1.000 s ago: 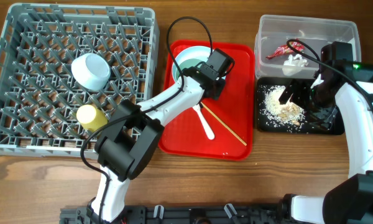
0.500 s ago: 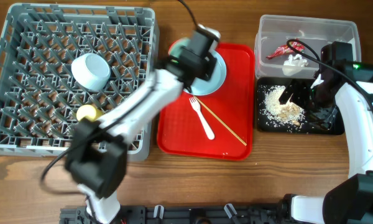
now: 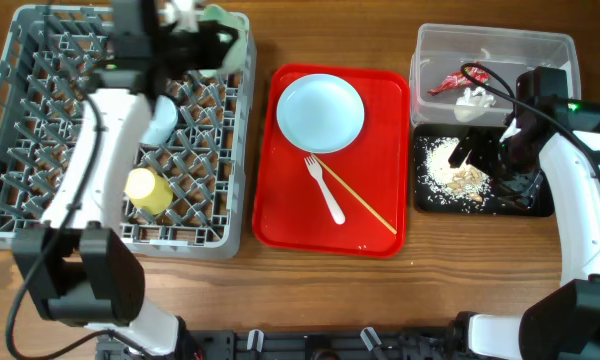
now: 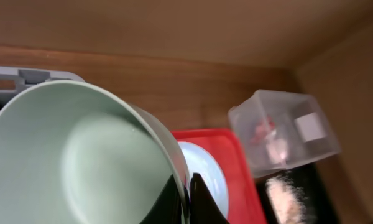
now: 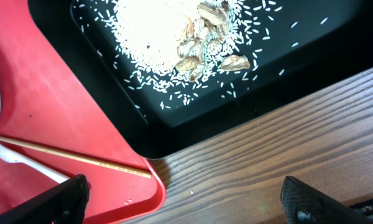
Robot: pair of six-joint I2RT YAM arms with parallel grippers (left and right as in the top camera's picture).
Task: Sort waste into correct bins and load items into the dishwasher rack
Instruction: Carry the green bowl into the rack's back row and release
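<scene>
Left fingers: clamped tight on the rim of the pale green bowl, one finger inside the wall and one outside.
Pale green bowl, position: tipped over with its mouth facing the wrist camera, up at the far corner of the dishwasher rack on the side next to the red serving tray. I cannot tell whether it touches the pegs.
Right fingers: spread as wide as they go, with nothing between them. They hover over the near edge of the black tray, where it meets the table.
Food scraps: a heap of rice with a few brown bits in the black tray, beyond the open fingers and not touched.
Rack contents: a pale blue bowl partly under the left arm, and a yellow cup closer to the near side.
Red serving tray: between the rack and the bins. It carries a round plate at the far end, and a white plastic fork and a wooden chopstick that cross near the tines.
Clear tub: behind the black tray, holding a red wrapper and a crumpled white tissue side by side.
</scene>
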